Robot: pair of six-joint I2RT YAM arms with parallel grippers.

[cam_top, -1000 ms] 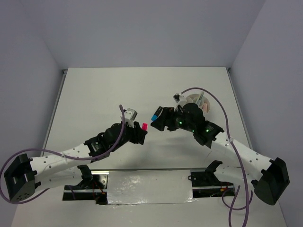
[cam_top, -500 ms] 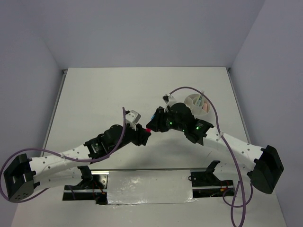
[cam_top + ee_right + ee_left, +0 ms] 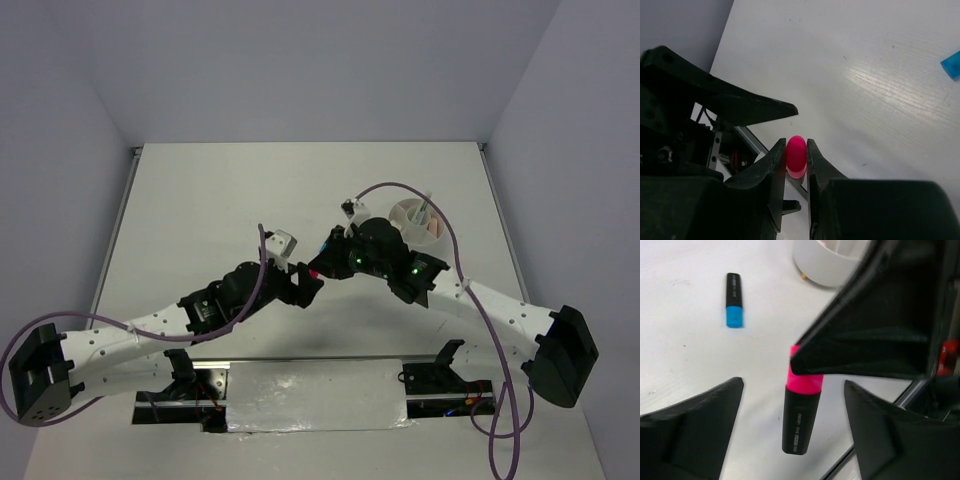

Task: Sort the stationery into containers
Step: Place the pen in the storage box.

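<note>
A pink-ended black highlighter hangs above the table between the two arms. My right gripper is shut on its pink end, with both pads pressed against the cap. My left gripper stands open; its fingers are on either side of the black body without touching it. In the top view the two grippers meet at the table's middle, left and right. A blue-ended black marker lies flat on the table. The round white tub sits to the right, behind the right arm.
The tub holds thin pens standing in its compartments. The metal rail at the table's near edge runs well to the near side of the grippers. Purple cables loop over both arms. White walls enclose the table on three sides.
My right gripper moved left to the highlighter and shut on its pink end. My left gripper, which was holding the black body, has opened off it.
</note>
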